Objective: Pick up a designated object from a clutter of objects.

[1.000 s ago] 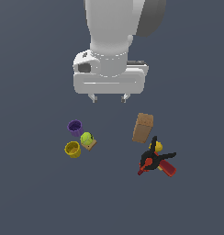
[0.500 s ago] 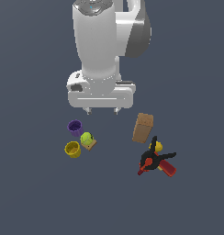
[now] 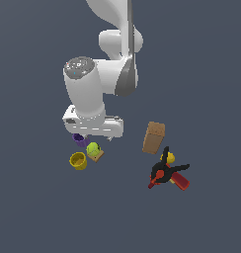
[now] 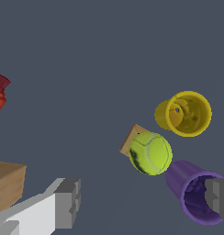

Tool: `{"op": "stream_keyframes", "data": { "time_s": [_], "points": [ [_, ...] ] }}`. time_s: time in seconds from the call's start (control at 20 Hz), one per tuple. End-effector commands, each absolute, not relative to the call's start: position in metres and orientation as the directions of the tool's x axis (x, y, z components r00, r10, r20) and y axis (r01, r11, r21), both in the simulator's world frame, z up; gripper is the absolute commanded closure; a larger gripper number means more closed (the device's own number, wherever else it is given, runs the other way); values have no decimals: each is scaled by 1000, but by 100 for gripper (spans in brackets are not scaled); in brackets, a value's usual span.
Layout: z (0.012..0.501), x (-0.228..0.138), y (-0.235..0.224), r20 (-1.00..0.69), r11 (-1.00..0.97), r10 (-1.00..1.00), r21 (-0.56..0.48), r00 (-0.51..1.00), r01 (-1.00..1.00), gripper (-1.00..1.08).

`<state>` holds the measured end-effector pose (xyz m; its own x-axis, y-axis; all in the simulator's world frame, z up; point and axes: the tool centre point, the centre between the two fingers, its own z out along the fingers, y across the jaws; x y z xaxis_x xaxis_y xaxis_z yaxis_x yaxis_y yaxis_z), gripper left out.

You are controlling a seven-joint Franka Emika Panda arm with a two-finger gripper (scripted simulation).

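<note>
Since the pictures from a moment ago, the white robot arm [image 3: 93,94] has swung over toward the exterior view's left and dropped lower, so its hand now hangs right above the little group of cups. None of the things on the table have moved.

Nearest the wrist camera, the gripper [image 4: 141,202] has its jaws spread wide with nothing between them. One grey finger [image 4: 68,202] shows on one side, and the other finger [image 4: 219,199] sits in front of the purple plastic cup [image 4: 196,197], which stands upright. Just past that is the small yellow-green tennis ball [image 4: 150,153], the thing to pick up. It rests against the tan wooden block [image 4: 128,140], close to the purple cup. A bit farther is the yellow plastic cup [image 4: 187,113]. Well apart lie the brown wooden block [image 3: 153,137] and the black-and-red clamp [image 3: 164,173].

I think the arm is in the reaching step. Next it likely has to line up over the ball, go down, and close without bumping the purple cup. The dark grey table [image 3: 43,212] shows no edges, so I cannot place things by them.
</note>
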<state>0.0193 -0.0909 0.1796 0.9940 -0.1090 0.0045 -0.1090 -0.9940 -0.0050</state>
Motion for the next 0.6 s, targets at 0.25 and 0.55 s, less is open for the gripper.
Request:
{"op": "stream_keyframes", "data": {
  "time_s": [0.25, 0.55],
  "points": [
    [128, 10, -121, 1, -987, -160, -2, 987, -160, -92],
    [113, 5, -130, 0, -984, -175, 0, 984, -175, -92]
  ]
}}
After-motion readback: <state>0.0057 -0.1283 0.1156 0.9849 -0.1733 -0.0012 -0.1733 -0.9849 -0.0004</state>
